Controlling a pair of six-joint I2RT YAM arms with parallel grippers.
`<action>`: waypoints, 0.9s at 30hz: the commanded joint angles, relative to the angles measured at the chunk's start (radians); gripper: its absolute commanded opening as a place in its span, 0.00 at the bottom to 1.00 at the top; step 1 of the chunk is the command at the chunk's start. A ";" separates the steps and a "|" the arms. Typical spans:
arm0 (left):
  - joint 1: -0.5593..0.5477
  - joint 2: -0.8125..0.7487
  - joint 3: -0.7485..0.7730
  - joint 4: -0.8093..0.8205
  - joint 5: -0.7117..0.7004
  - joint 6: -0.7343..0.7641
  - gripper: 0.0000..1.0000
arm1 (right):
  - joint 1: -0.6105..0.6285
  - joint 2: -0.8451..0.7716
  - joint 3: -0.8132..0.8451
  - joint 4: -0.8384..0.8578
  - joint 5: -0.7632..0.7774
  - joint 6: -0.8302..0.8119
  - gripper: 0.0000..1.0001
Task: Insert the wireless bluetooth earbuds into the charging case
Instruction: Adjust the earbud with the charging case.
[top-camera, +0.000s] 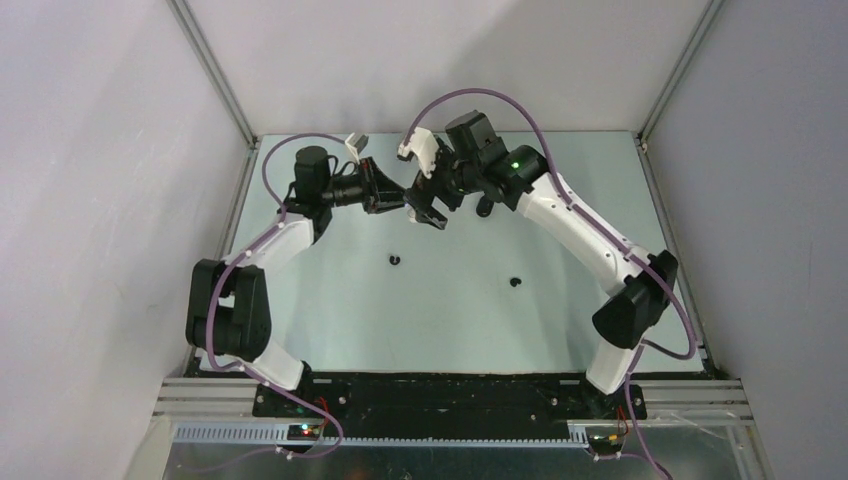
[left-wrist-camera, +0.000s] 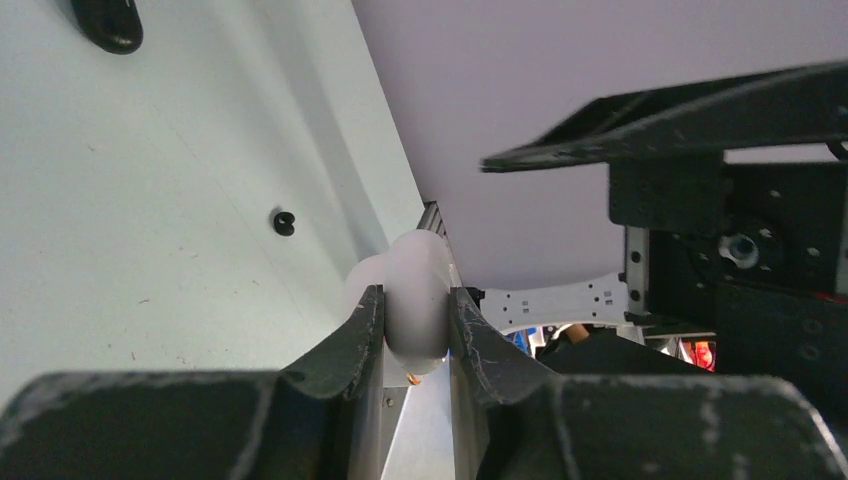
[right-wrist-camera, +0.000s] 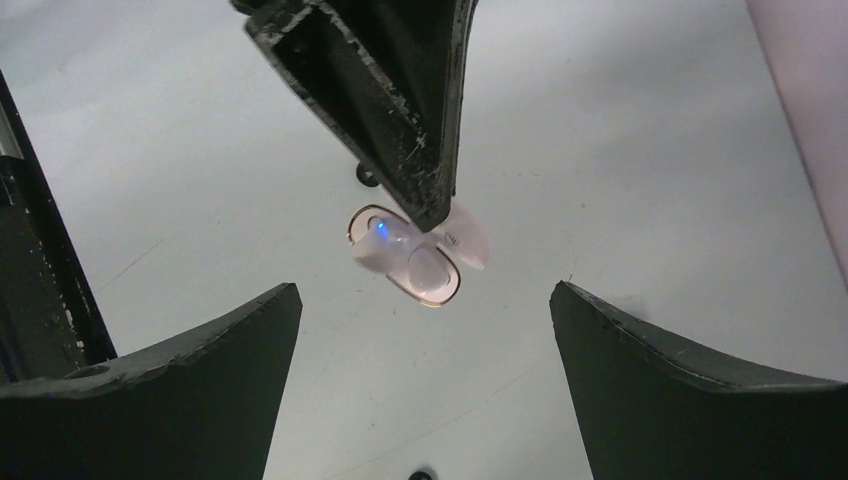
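Pale tabletop (top-camera: 450, 330), grey walls (top-camera: 100, 200), 2 earbuds (top-camera: 394, 260) (top-camera: 515, 282)

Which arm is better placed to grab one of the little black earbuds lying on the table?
Probably right. The right gripper stands open with nothing in it, while the left gripper is shut on the white pebble-shaped plastic case. Both small black earbuds lie free on the table.

A flat pale-green tabletop (top-camera: 450, 330) lies between three plain lilac-grey wall panels (top-camera: 440, 60). Two slanting aluminium corner posts (top-camera: 212, 70) rise at its far corners. A black mounting plate (top-camera: 450, 396) runs along its near edge, with silver aluminium rails (top-camera: 200, 398) just beside that plate.
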 joint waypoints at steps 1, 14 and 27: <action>0.006 -0.063 -0.009 0.039 0.050 0.052 0.00 | -0.010 0.043 0.079 -0.004 -0.046 0.054 0.99; 0.005 -0.079 -0.006 0.040 0.067 0.054 0.00 | -0.047 0.101 0.127 -0.010 -0.012 0.064 0.98; 0.019 0.029 0.030 -0.168 0.027 0.258 0.00 | -0.171 -0.149 -0.074 -0.130 -0.456 0.068 0.99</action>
